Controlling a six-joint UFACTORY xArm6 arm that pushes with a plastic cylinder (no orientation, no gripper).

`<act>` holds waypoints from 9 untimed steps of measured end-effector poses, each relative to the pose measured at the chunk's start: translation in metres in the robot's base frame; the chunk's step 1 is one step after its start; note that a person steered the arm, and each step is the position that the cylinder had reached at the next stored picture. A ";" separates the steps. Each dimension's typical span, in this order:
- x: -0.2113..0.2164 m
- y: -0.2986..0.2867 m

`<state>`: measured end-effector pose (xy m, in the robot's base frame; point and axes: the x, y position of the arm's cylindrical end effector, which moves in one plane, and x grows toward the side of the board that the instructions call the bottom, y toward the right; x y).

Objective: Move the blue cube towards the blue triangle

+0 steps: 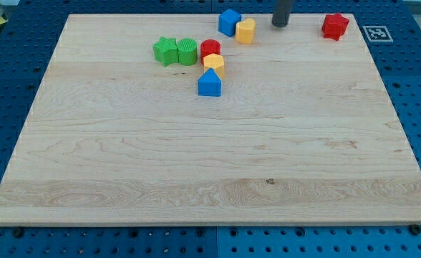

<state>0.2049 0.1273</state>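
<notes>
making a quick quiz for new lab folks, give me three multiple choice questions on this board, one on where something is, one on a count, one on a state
1. Where does the blue cube lie relative to the blue triangle?
A. toward the view's top
B. toward the view's bottom
C. far to the view's left

2. How many green blocks are on the board?
A. one
B. two
C. three

3. Is my tip touching the blue cube?
A. yes, pressed against it
B. no, it stands apart, to the view's right
C. no, it stands on the view's left of it

Answers:
1. A, the cube sits near the board's top edge, the triangle lower down.
2. B, a green star-like block and a green rounded block lie side by side.
3. B, a yellow block lies between the cube and my tip.
</notes>
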 end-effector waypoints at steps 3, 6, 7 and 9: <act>-0.011 -0.087; -0.012 -0.087; -0.011 -0.113; -0.008 -0.140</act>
<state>0.1972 -0.0124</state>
